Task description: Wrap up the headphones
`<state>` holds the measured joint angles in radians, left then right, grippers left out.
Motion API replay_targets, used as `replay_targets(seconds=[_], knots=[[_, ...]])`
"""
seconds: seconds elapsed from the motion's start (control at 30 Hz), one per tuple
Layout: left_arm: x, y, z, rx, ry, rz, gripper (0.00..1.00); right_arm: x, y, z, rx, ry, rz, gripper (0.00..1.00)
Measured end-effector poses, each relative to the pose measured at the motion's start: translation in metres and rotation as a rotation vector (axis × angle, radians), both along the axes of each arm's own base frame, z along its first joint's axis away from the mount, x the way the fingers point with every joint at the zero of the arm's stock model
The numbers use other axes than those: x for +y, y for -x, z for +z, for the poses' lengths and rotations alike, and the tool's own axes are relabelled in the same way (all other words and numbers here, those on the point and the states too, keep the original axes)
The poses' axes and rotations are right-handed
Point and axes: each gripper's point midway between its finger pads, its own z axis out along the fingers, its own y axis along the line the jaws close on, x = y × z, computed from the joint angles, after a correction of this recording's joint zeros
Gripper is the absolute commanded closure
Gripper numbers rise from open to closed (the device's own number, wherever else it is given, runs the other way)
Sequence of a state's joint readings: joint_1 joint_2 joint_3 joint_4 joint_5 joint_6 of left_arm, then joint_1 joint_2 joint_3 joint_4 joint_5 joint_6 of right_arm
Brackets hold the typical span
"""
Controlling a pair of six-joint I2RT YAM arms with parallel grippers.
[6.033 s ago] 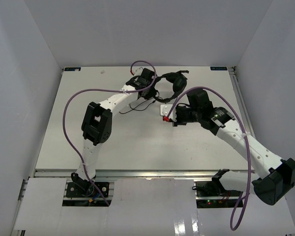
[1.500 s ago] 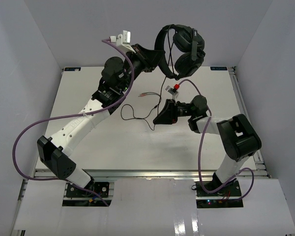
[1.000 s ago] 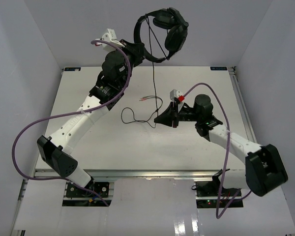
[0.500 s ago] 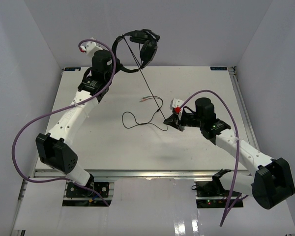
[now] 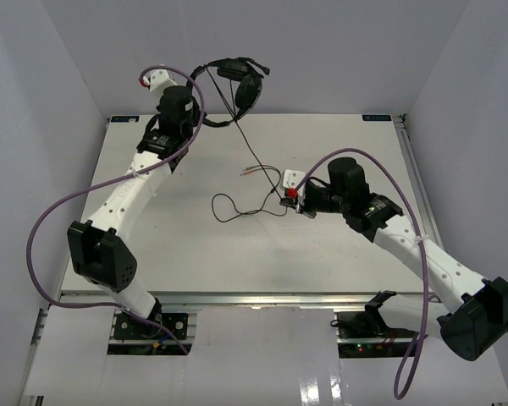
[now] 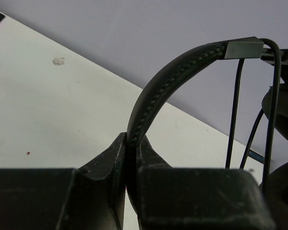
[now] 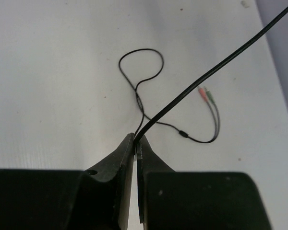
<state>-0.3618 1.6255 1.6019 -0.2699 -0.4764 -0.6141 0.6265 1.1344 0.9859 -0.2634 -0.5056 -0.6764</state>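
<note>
The headphones [image 5: 237,78] hang in the air above the table's far edge, with the left gripper [image 5: 205,121] shut on the thin headband [image 6: 168,72]; in the left wrist view the gripper [image 6: 133,142] pinches the band, and an ear cup [image 6: 284,110] shows at the right edge. The thin dark cord [image 5: 258,156] runs taut down from the ear cups to the right gripper [image 5: 289,200], which is shut on it well above the table. In the right wrist view the cord [image 7: 206,72] enters the closed gripper [image 7: 136,139]. Its slack loop [image 7: 141,67] and small plugs [image 7: 205,92] lie on the table.
The white table [image 5: 152,245] is boxed in by grey walls at the left, back and right. Thick purple arm cables [image 5: 46,220] arc beside the left arm, and another [image 5: 406,203] over the right arm. The cord's loose loop [image 5: 224,207] lies mid-table.
The left arm lifted the headphones off the table and swung them left, now settling near the back wall. The right gripper, gripping the cord, is about where it was; the cord pulled tighter.
</note>
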Motion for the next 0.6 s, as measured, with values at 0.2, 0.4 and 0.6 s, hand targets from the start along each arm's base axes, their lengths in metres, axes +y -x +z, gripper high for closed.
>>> replay_targets(seconds=[0.2, 0.4, 0.6], knots=[[0.001, -0.011, -0.101, 0.183, -0.202, -0.014, 1.00, 0.001, -0.021, 0.061, -0.212, 0.042, -0.058, 0.92], [-0.043, 0.015, -0.184, 0.327, -0.447, -0.205, 1.00, -0.007, -0.049, 0.057, -0.293, 0.162, -0.148, 0.92], [-0.075, 0.060, -0.212, 0.319, -0.584, -0.490, 1.00, -0.024, -0.073, 0.048, -0.392, 0.269, -0.248, 0.92]])
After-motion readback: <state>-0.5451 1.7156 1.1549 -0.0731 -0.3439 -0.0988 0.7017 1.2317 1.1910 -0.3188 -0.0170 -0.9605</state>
